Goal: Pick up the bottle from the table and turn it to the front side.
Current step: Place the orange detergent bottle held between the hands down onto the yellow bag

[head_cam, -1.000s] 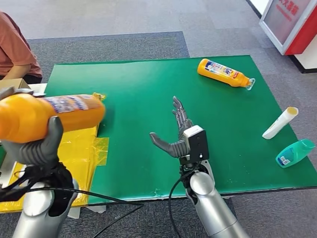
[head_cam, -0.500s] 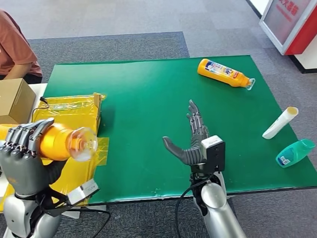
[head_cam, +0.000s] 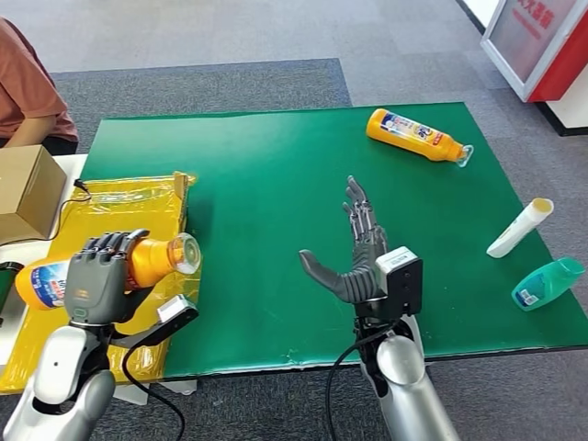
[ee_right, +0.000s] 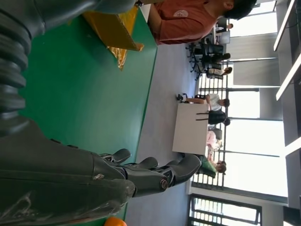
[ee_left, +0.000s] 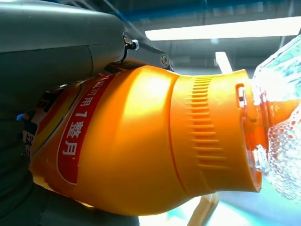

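My left hand [head_cam: 104,276] grips an orange bottle [head_cam: 149,259] around its middle, low over the yellow-wrapped box at the table's left end. The bottle lies roughly level, clear cap [head_cam: 186,253] toward the table's middle, blue-and-white label end [head_cam: 47,283] sticking out past my hand. In the left wrist view the orange bottle [ee_left: 149,141] shows a red label strip, with the left hand [ee_left: 53,56] wrapped around it. My right hand [head_cam: 350,253] hovers open over the green table [head_cam: 277,165] near its front edge, fingers spread, holding nothing. Its fingers [ee_right: 149,174] extend over the mat.
A second orange bottle [head_cam: 416,135] lies at the table's far right. A white tube [head_cam: 520,227] and a teal bottle [head_cam: 548,282] lie near the right edge. A yellow-wrapped box [head_cam: 149,207] and a cardboard box [head_cam: 28,188] sit at left, beside a seated person [head_cam: 31,87].
My left arm has lowered and turned the bottle from high near the camera down over the yellow box, cap now pointing right. My right hand shifted right, still open.
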`<action>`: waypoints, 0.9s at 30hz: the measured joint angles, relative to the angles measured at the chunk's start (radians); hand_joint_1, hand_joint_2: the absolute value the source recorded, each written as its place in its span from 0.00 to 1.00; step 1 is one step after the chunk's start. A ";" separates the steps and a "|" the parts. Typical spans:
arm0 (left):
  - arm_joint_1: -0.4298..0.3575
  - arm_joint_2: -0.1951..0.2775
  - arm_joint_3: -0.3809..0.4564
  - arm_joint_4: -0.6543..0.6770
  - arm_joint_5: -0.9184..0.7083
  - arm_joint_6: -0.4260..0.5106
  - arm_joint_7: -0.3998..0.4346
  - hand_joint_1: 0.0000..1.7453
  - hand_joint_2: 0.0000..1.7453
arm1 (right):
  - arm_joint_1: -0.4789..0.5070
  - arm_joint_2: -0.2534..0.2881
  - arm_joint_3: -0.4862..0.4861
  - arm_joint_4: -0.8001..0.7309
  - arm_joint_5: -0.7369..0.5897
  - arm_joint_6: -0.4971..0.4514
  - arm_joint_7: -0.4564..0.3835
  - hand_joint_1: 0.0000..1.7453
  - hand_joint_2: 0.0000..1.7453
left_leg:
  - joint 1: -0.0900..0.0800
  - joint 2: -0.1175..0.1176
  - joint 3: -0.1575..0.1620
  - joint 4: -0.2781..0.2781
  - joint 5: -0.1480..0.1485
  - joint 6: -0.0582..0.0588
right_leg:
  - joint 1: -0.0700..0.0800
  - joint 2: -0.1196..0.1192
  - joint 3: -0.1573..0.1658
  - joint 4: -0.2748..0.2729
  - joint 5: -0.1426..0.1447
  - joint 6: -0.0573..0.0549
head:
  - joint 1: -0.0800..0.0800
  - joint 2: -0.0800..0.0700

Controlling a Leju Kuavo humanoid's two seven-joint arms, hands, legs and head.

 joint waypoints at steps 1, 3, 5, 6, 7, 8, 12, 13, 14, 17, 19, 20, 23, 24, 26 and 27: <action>-0.015 0.003 0.000 0.035 0.002 -0.022 0.000 1.00 1.00 | -0.003 0.002 0.001 -0.001 0.001 0.006 0.000 0.00 1.00 | 0.000 0.000 0.000 0.000 0.000 0.000 | 0.000 0.000 0.000 0.000 0.000 0.000 | 0.000 0.000; -0.050 0.006 -0.002 0.117 0.008 -0.055 -0.003 1.00 1.00 | -0.011 0.007 0.003 -0.002 0.002 0.016 0.001 0.00 1.00 | 0.000 0.000 0.000 0.000 0.000 0.000 | 0.000 0.000 0.000 0.000 0.001 0.000 | 0.000 0.000; -0.087 0.006 -0.004 0.200 0.011 -0.076 -0.007 1.00 1.00 | -0.020 0.011 0.007 -0.004 0.004 0.022 0.002 0.00 1.00 | 0.000 0.000 0.000 0.000 0.001 -0.001 | 0.000 0.000 0.000 0.000 0.001 0.000 | 0.000 0.000; -0.105 0.005 -0.007 0.237 0.012 -0.085 -0.009 1.00 1.00 | -0.024 0.012 0.009 -0.006 0.006 0.023 0.003 0.00 1.00 | 0.000 0.000 0.000 0.000 0.001 -0.001 | 0.000 0.000 0.000 0.000 0.001 0.000 | 0.000 0.000; -0.122 0.004 -0.010 0.273 0.015 -0.094 -0.010 1.00 1.00 | -0.027 0.014 0.011 -0.008 0.007 0.025 0.004 0.00 1.00 | 0.000 0.000 0.000 0.000 0.002 0.000 | 0.000 0.000 0.000 0.000 0.001 0.000 | 0.000 0.000; -0.138 0.002 -0.014 0.306 0.017 -0.101 -0.011 1.00 1.00 | -0.031 0.016 0.014 -0.009 0.009 0.025 0.004 0.00 1.00 | 0.000 0.000 0.000 0.000 0.002 0.000 | 0.000 0.000 0.000 0.000 0.001 -0.001 | 0.000 0.000; -0.186 -0.013 -0.035 0.405 0.017 -0.119 -0.011 1.00 1.00 | -0.039 0.019 0.028 -0.012 0.026 0.026 0.012 0.00 1.00 | 0.000 0.000 0.000 0.000 0.002 0.000 | 0.000 0.000 0.000 0.000 0.002 0.000 | 0.000 0.000; -0.193 -0.017 -0.043 0.424 0.013 -0.122 -0.011 1.00 1.00 | -0.040 0.019 0.033 -0.014 0.034 0.026 0.014 0.00 1.00 | 0.000 0.000 0.000 0.000 0.002 0.000 | 0.000 0.000 0.000 0.000 0.002 0.000 | 0.000 0.000; -0.199 -0.020 -0.051 0.442 0.008 -0.124 -0.009 1.00 1.00 | -0.040 0.019 0.038 -0.017 0.043 0.025 0.016 0.00 1.00 | 0.000 0.000 0.000 0.000 0.002 0.000 | 0.000 0.000 0.000 0.000 0.002 0.000 | 0.000 0.000; -0.210 -0.028 -0.072 0.485 -0.005 -0.128 -0.001 1.00 1.00 | -0.042 0.019 0.055 -0.026 0.068 0.024 0.018 0.00 1.00 | 0.000 0.000 0.000 0.000 0.001 0.000 | 0.000 0.000 -0.001 0.000 0.001 0.000 | 0.000 0.000; -0.214 -0.032 -0.083 0.506 -0.010 -0.128 0.003 1.00 1.00 | -0.042 0.019 0.065 -0.031 0.075 0.024 0.018 0.00 1.00 | 0.000 0.000 0.000 0.000 0.001 0.000 | 0.000 0.000 -0.001 0.000 0.001 0.000 | 0.000 0.000; -0.216 -0.033 -0.088 0.513 -0.011 -0.128 0.004 1.00 1.00 | -0.042 0.019 0.069 -0.033 0.076 0.023 0.019 0.00 1.00 | 0.000 0.000 0.000 0.000 0.001 0.000 | 0.000 0.000 -0.001 0.000 0.001 0.000 | 0.000 0.000; -0.219 -0.037 -0.094 0.528 -0.013 -0.128 0.007 1.00 1.00 | -0.042 0.019 0.077 -0.035 0.079 0.022 0.019 0.00 1.00 | 0.000 0.000 0.000 0.000 0.001 0.000 | 0.000 0.000 -0.001 0.000 0.001 0.000 | 0.000 0.000; -0.220 -0.038 -0.095 0.532 -0.014 -0.128 0.007 1.00 1.00 | -0.042 0.019 0.078 -0.035 0.079 0.022 0.019 0.00 1.00 | 0.000 0.000 0.000 0.000 0.001 0.000 | 0.000 0.000 -0.001 0.000 0.001 0.000 | 0.000 0.000; -0.222 -0.039 -0.097 0.541 -0.014 -0.128 0.008 1.00 1.00 | -0.042 0.019 0.081 -0.035 0.081 0.021 0.019 0.00 1.00 | 0.000 0.000 0.000 0.000 0.002 0.000 | 0.000 0.000 -0.001 0.000 0.001 0.000 | 0.000 0.000; -0.224 -0.039 -0.099 0.545 -0.014 -0.128 0.008 1.00 1.00 | -0.042 0.019 0.082 -0.036 0.084 0.020 0.019 0.00 1.00 | 0.000 0.000 0.000 0.000 0.002 0.000 | 0.000 0.000 -0.001 0.000 0.001 0.000 | 0.000 0.000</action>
